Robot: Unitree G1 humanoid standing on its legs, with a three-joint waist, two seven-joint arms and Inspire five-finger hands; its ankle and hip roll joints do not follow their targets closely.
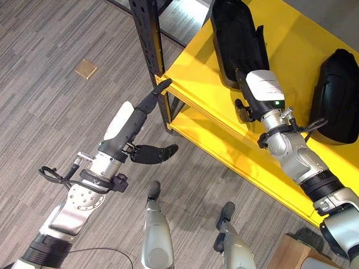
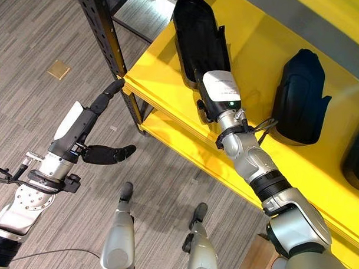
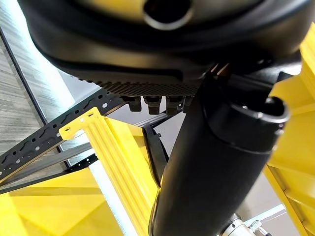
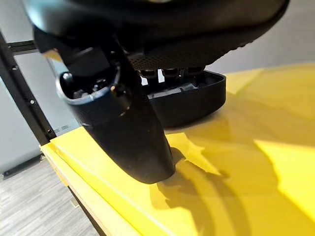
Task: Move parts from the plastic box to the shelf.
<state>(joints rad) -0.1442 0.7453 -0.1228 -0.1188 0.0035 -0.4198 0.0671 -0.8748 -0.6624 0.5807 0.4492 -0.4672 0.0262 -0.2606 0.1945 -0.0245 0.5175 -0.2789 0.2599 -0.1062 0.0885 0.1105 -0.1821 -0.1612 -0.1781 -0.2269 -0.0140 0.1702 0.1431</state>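
Right wrist view looks along the right hand (image 4: pixel 115 123), whose fingers reach into a long black part (image 4: pixel 189 101) lying on a middle board of the yellow shelf (image 4: pixel 256 162); the fingertips are lost inside the part's hollow, so I cannot tell whether they grip it or merely rest there, while the thumb hangs down just above the board. From the head, that same part (image 1: pixel 236 36) runs away from the right hand (image 1: pixel 263 90) toward the shelf's back, its far end cut off by the picture's edge. A second black part (image 1: pixel 340 96) lies on the same board, beside the right forearm and apart from it. A third dark shape at the outer edge of the right eye view is too cut off to name. The left hand (image 1: pixel 130 124) hovers off the shelf with fingers straight and thumb spread, holding nothing, its fingertips close to the shelf's black perforated post (image 1: pixel 147 45). A lower yellow board sits beneath. Grey striped flooring (image 1: pixel 44 118) lies below, with a small brass-coloured floor plate (image 1: pixel 85 68) well beyond the left hand.
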